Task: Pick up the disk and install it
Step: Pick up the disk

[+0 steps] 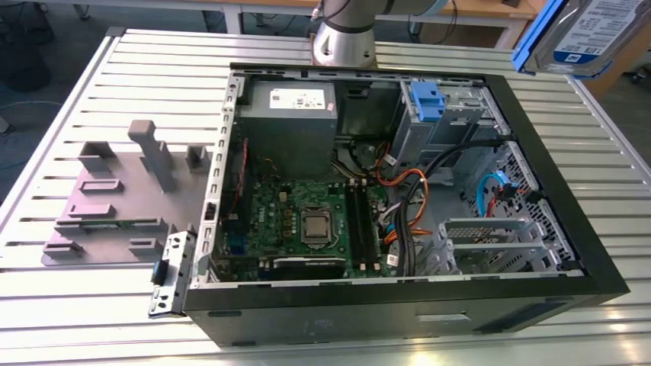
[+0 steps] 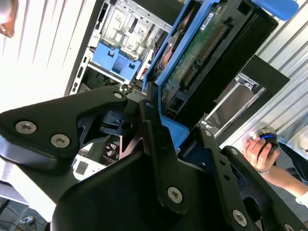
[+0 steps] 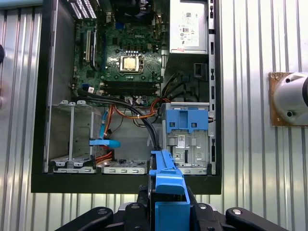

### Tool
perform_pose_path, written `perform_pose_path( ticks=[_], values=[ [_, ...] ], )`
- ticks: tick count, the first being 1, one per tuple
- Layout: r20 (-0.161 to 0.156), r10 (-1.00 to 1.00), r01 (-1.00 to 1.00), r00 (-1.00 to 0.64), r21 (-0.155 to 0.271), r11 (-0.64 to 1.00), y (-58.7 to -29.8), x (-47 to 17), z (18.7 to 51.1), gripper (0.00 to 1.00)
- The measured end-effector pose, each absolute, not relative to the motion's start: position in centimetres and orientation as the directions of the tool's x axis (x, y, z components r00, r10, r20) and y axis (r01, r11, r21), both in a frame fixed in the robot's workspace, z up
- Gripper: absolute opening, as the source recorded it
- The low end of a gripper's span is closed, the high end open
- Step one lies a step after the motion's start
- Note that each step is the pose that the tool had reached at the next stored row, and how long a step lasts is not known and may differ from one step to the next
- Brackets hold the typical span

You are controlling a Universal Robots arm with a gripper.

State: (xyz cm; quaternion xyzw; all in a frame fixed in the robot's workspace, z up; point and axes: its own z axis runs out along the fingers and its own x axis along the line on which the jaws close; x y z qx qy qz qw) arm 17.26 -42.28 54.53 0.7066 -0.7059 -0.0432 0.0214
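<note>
Transport was our step: we had the gripper (image 3: 168, 214) clamped on the disk (image 1: 590, 30), aloft past the far corner of the case (image 1: 407, 309) at the exterior view's right, and seating it, we judged, called for squaring with the bay (image 3: 192, 149).

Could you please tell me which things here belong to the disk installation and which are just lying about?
Belongs to the job: the disk, held in the end effector; the open computer case; its drive bay with the blue latch.
Lying about: the grey fixture plate at the exterior view's left; a person's hand in the second wrist view.
</note>
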Motion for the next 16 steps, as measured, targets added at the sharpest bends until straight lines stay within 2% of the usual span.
perform_pose_path(
  ticks=[16],
  values=[
    [-0.031, -1.000, -0.996, 0.000, 0.091, -0.002, -42.83, 17.26, 54.48, 0.37]
  ],
)
